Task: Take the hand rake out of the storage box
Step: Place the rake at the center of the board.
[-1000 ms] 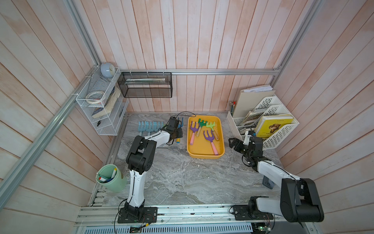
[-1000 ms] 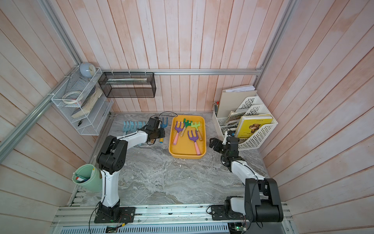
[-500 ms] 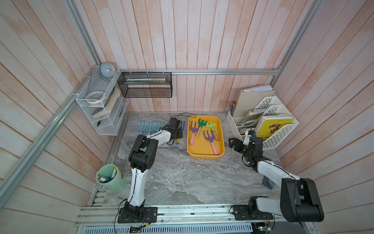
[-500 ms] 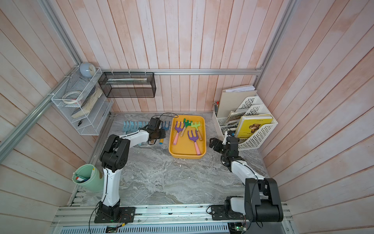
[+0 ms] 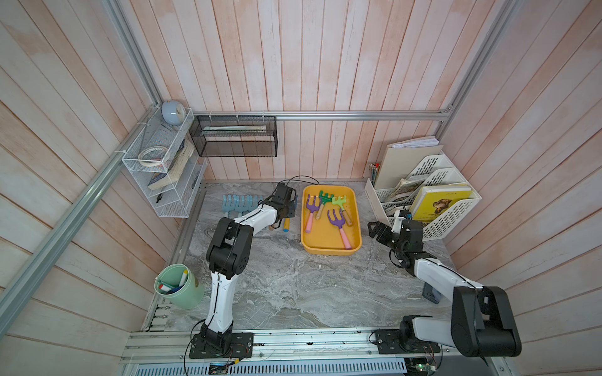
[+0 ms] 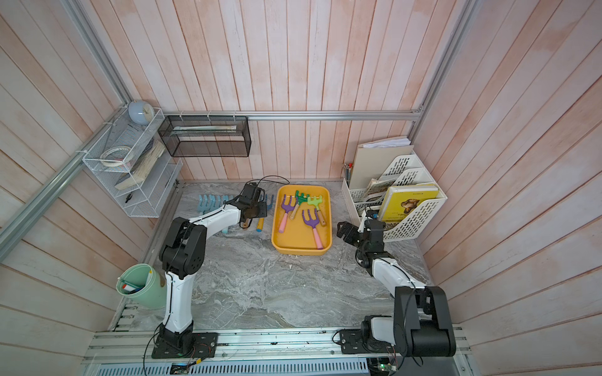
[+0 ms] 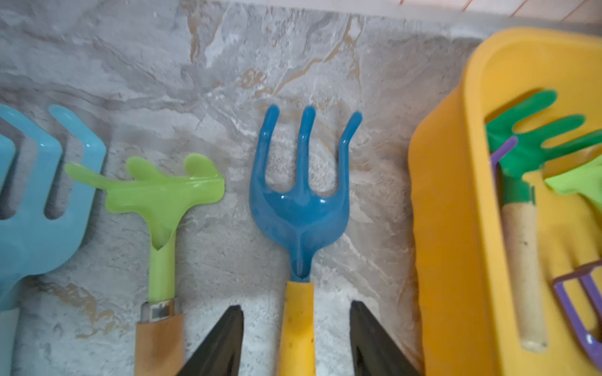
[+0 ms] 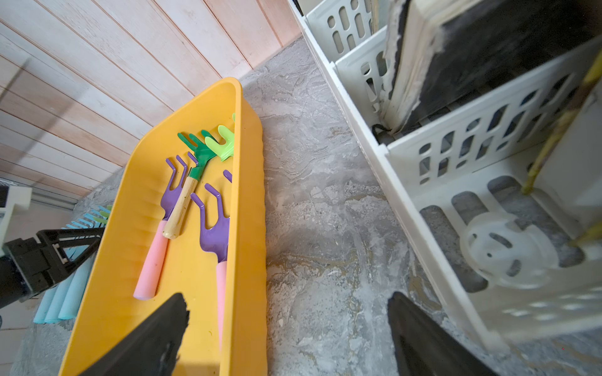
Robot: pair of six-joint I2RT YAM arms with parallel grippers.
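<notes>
Left end effector is open, its black fingers standing either side of a yellow handle with daylight on both sides, gripping nothing! That handle belongs to the blue hand rake, three tines, lying flat on the tabletop outside the storage box, just beside the box's outer wall. A narrow strip of bare marble separates rake head and yellow wall. On the far side of the rake, a lime rake with a wooden handle lies parallel, a slim gap between them, and beyond it a pale blue rake.

Inside the box, two purple forks with pink handles, a dark green rake and a light green rake lie spread along its length; one pink handle reaches almost to the near wall of the box.

Over to the right end effector: spread wide, holding nothing, hanging over the open lane of tabletop between the box's flared rim and the white file rack, close to both edges. In both top views, a broad stretch of tabletop lies open between the box and the arm bases.
</notes>
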